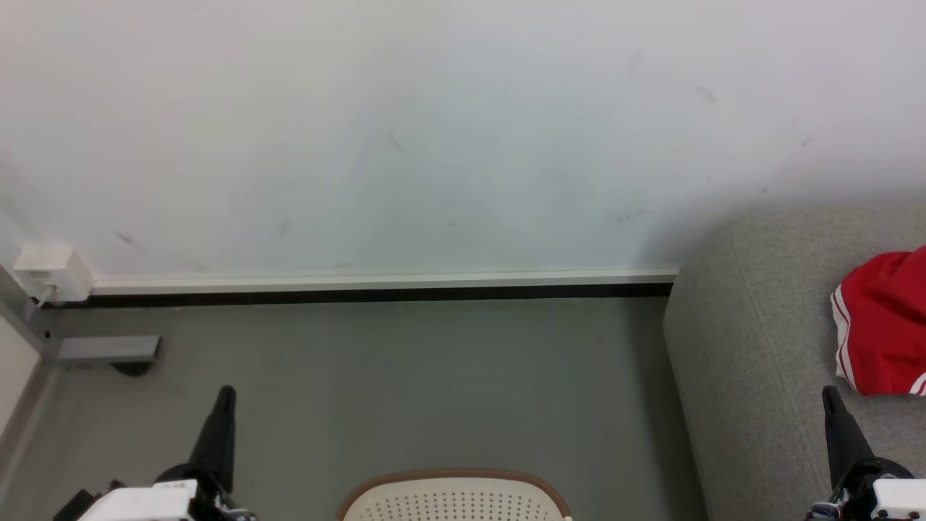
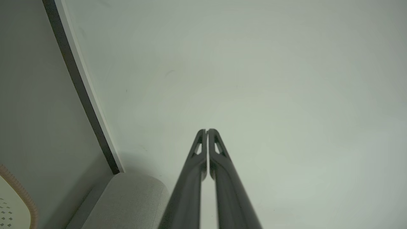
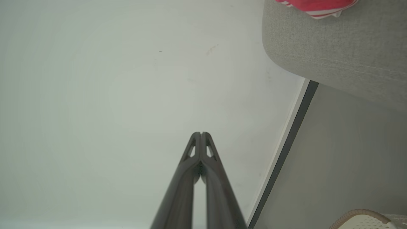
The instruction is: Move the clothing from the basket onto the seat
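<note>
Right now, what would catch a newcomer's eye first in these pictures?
A bright red garment with white stripes lies on the grey sofa at far right. The cream perforated basket peeks in at bottom centre, flanked by the shut left hand and right hand.

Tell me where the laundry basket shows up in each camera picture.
Head view: the basket sits at the bottom edge, in the centre.
Left wrist view: the basket is in the bottom left corner.
Right wrist view: the basket is in the bottom right corner.
Shared landmark: the grey sofa, seen beside the basket in all three.
</note>
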Controlling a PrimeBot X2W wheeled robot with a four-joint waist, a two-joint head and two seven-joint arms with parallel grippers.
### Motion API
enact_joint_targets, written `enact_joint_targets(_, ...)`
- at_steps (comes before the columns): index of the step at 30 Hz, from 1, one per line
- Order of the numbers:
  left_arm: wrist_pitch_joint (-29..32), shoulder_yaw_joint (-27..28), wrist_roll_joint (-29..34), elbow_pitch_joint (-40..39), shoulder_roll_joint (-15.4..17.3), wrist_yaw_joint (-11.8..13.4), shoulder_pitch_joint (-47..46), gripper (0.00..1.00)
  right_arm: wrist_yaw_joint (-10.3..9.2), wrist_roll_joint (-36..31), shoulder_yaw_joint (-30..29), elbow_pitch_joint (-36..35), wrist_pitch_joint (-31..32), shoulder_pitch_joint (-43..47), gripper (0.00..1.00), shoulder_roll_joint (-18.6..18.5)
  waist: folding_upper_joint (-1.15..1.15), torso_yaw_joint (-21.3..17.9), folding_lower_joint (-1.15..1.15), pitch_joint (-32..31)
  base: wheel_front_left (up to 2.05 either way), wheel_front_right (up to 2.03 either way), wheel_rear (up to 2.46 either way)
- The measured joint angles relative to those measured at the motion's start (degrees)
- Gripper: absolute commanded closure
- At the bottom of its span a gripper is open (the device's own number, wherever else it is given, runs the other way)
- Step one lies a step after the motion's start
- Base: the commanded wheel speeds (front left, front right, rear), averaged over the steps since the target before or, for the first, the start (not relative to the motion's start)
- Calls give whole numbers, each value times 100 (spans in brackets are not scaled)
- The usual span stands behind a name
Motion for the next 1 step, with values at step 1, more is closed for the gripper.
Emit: enact_joint_targets(1, 0, 0, 0, 0, 0, 0, 0, 100, 0, 0, 0, 0, 0, 0, 100, 0, 0, 0, 0, 0, 0, 0, 0)
